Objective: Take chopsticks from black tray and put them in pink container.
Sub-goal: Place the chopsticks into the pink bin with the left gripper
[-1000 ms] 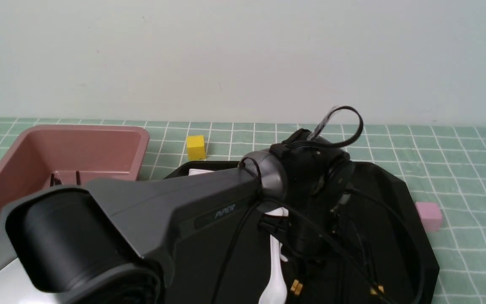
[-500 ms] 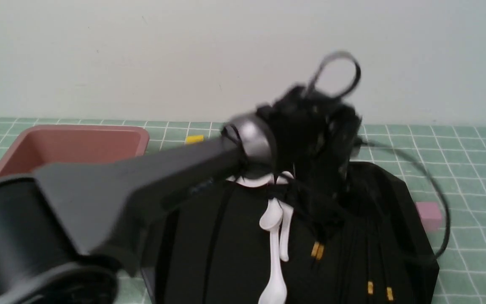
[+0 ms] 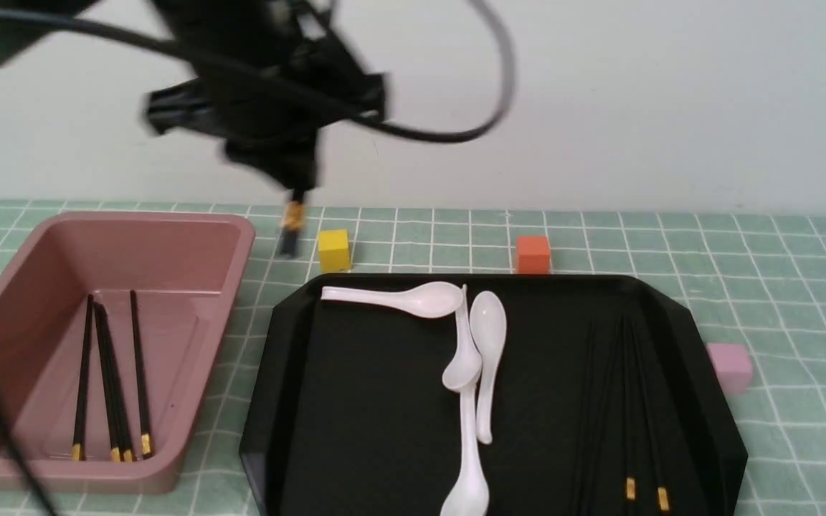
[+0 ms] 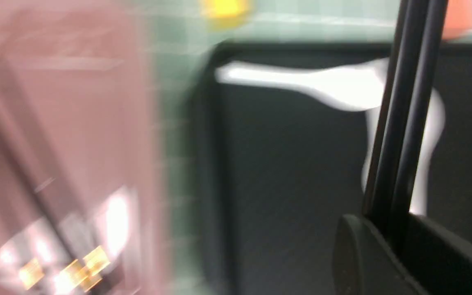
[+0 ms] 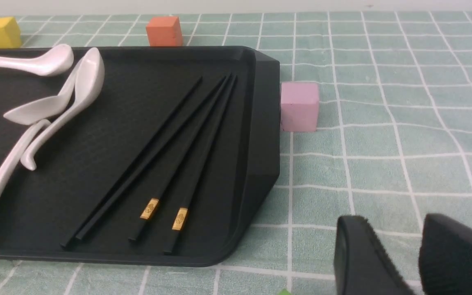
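Right gripper (image 5: 391, 250): fingers seen spread over the cloth, nothing between them. Four chopsticks (image 5: 187, 164) lie in the right part of the black tray (image 3: 721, 437), two pairs of them side by side; white spoons (image 3: 470, 459) lie in its middle. In the pink container (image 3: 212, 365), several black sticks (image 3: 142, 380) are seen lying lengthwise, gold bands nearest the robot. Above and beyond these, two chopsticks (image 4: 404, 123) are pinched together between the fingers of the left gripper (image 4: 379, 229), held aloft near the gap between tray and container. Transfer is judged to be under way, roughly half done. Risks: the round sticks are gripped side by side, so one may be rolled out or skewed if the pinch is uneven. If release is made too high, a bounce or crossing over the sticks below is likely; if lowered too early, the container's near rolled rim or side wall may be struck by the long ends.
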You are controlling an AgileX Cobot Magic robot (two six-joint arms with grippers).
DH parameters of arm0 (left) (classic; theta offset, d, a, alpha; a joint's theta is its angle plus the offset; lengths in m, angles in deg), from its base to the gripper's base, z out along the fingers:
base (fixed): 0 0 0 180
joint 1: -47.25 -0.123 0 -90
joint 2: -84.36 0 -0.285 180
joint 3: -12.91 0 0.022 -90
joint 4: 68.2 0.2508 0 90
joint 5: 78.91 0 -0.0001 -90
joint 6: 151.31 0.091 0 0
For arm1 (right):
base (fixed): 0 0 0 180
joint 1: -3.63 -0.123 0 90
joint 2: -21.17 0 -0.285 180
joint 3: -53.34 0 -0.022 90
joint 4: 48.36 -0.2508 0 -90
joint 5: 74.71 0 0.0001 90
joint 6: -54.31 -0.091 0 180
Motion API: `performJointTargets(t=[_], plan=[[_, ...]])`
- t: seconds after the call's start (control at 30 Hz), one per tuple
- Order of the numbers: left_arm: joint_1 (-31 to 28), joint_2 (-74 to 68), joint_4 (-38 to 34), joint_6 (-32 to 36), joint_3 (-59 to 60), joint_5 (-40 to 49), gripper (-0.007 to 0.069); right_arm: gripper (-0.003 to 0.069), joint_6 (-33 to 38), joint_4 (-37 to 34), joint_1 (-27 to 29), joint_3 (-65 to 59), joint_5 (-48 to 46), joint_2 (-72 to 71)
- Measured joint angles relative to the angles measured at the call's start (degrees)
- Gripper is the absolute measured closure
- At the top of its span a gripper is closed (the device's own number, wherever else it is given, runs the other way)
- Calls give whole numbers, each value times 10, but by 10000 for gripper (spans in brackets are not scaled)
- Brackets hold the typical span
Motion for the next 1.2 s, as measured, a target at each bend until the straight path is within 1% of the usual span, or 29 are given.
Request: performJointTargets(t=[0.07,0.1,0.13,0.2,0.23,0.33,0.4,0.43,0.53,0.73,0.87,0.97,1.0,1.03,1.13,1.2], plan=[[-38,29,3,2,87,2,512,419,0,0,0,0,0,0],[-49,38,3,2,111,0,512,419,0,0,0,0,0,0],[-69,47,3,2,156,-6,512,419,0,0,0,0,0,0],[-91,51,4,2,204,-30,512,419,0,0,0,0,0,0],[-114,50,6,-2,252,-72,512,419,0,0,0,0,0,0],[-144,40,6,-13,318,-164,512,419,0,0,0,0,0,0],[-153,34,8,-16,336,-189,512,419,0,0,0,0,0,0],[-164,25,9,-19,354,-224,512,419,0,0,0,0,0,0],[-169,6,14,-19,362,-248,512,419,0,0,0,0,0,0],[-170,-31,15,-19,363,-258,510,419,0,0,0,0,0,0],[-170,-36,15,-20,363,-253,459,419,0,0,0,0,0,0],[-170,-30,15,-22,363,-244,375,419,0,0,0,0,0,0],[-170,-29,15,-22,363,-242,370,419,0,0,0,0,0,0],[-170,-19,15,-23,363,-232,335,419,0,0,0,0,0,0],[-170,15,14,-2,363,-206,312,419,0,0,0,0,0,0],[-170,41,10,15,363,-188,325,419,0,0,0,0,0,0]])
